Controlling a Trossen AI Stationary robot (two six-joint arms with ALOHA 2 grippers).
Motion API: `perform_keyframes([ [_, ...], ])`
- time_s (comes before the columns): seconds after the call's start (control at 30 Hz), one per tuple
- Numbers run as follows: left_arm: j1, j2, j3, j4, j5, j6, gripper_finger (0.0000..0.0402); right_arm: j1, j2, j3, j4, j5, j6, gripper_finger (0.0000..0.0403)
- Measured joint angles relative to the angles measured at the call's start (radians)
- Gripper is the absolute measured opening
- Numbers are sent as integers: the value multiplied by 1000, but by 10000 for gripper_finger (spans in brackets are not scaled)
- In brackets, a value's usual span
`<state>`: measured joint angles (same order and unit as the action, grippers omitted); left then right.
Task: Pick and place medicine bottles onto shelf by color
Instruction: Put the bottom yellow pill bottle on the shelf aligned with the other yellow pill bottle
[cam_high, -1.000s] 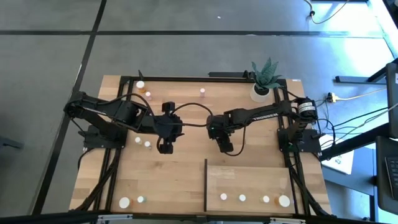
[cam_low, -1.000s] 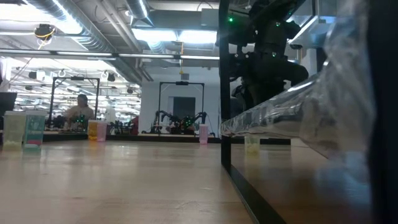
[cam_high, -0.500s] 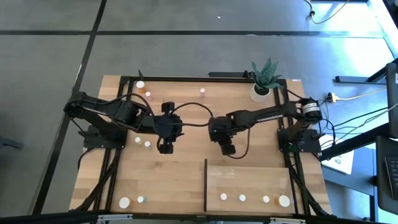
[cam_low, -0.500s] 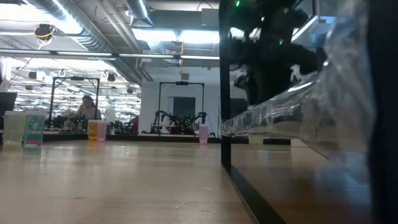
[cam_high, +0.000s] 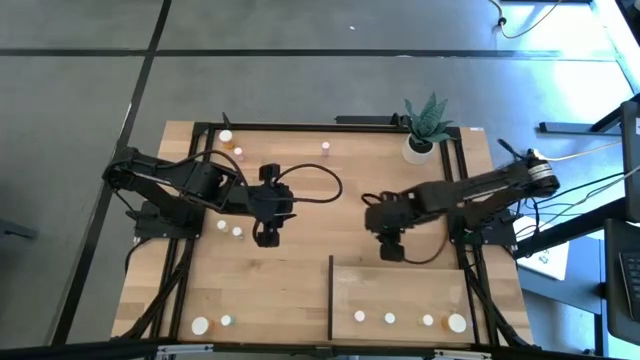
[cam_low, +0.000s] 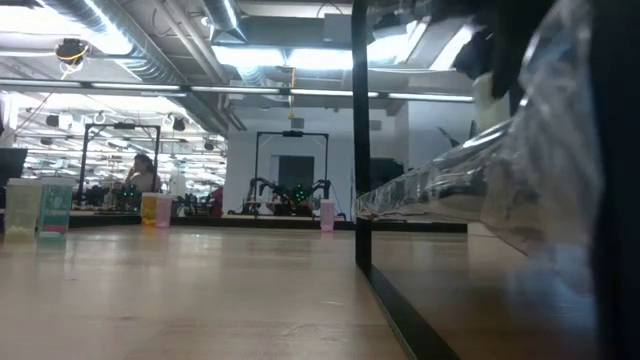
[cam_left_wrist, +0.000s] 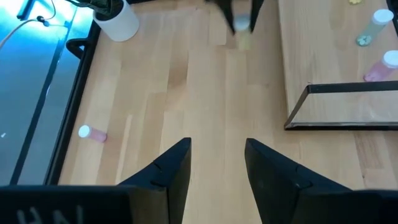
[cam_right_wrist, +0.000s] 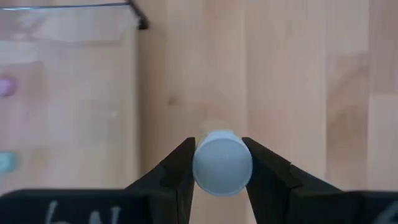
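Observation:
My right gripper (cam_high: 392, 250) hangs above the table just beyond the far edge of the shelf (cam_high: 400, 290), shut on a small medicine bottle with a white cap (cam_right_wrist: 222, 163). Three small bottles (cam_high: 389, 318) and a larger one (cam_high: 457, 322) stand along the shelf's near edge. Other bottles stand on the table at the far left (cam_high: 226, 136), far middle (cam_high: 326, 147), left middle (cam_high: 237, 232) and near left (cam_high: 200, 325). Left of centre, my left gripper (cam_left_wrist: 214, 158) hovers open, with nothing between its fingers. My right gripper pinches the bottle by the sides of its white cap (cam_right_wrist: 200, 163) between its two fingers. The fingers come from above, pointing steeply down. The bottle stands upright in the hold, cap up, clear of the table; the cap hides its body.
A white plant pot (cam_high: 418, 147) stands at the far right. The shelf's thin dark upright edge (cam_high: 331, 297) rises along its left side. Black frame rails run along the table's left (cam_high: 195, 160) and right sides. A pink bottle (cam_left_wrist: 93, 133) stands upright near the far rail.
My right gripper has risen and swung toward the table's right and near edge, toward the shelf, staying shut. The bottle it holds stood on the table a second ago and is now lifted clear.

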<state>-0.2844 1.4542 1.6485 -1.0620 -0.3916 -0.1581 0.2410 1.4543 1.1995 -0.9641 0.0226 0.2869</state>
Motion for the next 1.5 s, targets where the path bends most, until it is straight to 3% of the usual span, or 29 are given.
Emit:
perform_keyframes([
  [0.27,-4,29,0,3,0,-27,144,190,-87,0,-113,29,296,121],
  [0.6,-74,106,0,91,5,1,144,449,-93,0,-160,37,683,121],
  [0.83,-124,131,0,177,53,37,144,604,-90,0,-183,124,955,122],
  [0.97,-139,130,0,194,53,37,144,677,-62,0,-183,191,1062,122],
  [1.33,-148,130,0,207,53,37,144,793,57,0,-134,174,1303,122],
  [1.5,-148,130,0,208,53,38,144,811,112,0,-85,167,1308,122],
])
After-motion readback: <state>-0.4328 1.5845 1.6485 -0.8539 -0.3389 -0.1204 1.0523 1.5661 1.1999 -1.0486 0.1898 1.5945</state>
